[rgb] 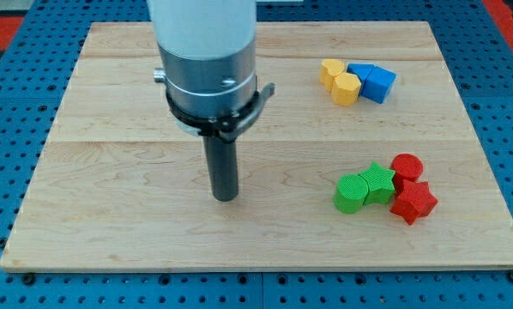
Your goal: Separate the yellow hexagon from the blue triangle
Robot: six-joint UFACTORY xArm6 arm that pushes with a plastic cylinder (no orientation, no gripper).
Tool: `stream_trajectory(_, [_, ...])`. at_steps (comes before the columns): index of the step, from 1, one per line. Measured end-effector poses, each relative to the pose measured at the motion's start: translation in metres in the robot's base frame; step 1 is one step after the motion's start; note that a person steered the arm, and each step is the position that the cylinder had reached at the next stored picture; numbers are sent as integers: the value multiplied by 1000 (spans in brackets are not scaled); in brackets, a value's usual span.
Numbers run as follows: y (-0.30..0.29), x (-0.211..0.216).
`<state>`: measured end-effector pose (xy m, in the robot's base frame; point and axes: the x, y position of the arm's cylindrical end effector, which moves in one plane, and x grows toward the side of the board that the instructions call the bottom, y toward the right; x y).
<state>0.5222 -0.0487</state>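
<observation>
A yellow hexagon (pixel 346 88) lies on the wooden board (pixel 111 172) at the view's upper right. It touches a blue triangle (pixel 360 72) just behind it to the right. My tip (pixel 226 198) rests on the board left of centre, far to the left of and below both blocks, touching no block. The dark rod rises from it into the arm's silver and white body (pixel 207 60).
A second yellow block (pixel 330 70) sits left of the hexagon and a blue cube (pixel 380 84) right of the triangle, all in one cluster. At the lower right lie a green cylinder (pixel 350 194), a green star (pixel 377 182), a red cylinder (pixel 407 166) and a red star (pixel 413 202).
</observation>
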Motion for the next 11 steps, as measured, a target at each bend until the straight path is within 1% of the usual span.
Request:
stream_trajectory(1, [25,-43])
stream_trajectory(2, [67,-105])
stream_trajectory(3, [88,-170])
stream_trajectory(4, [97,-233])
stream_trajectory(5, [122,-278])
stream_trajectory(6, [167,-256])
stream_trajectory(7, [186,-209])
stream_trajectory(8, [191,-166])
stream_trajectory(9, [191,-137])
stream_trajectory(10, [189,-127])
stream_trajectory(11, [191,-163])
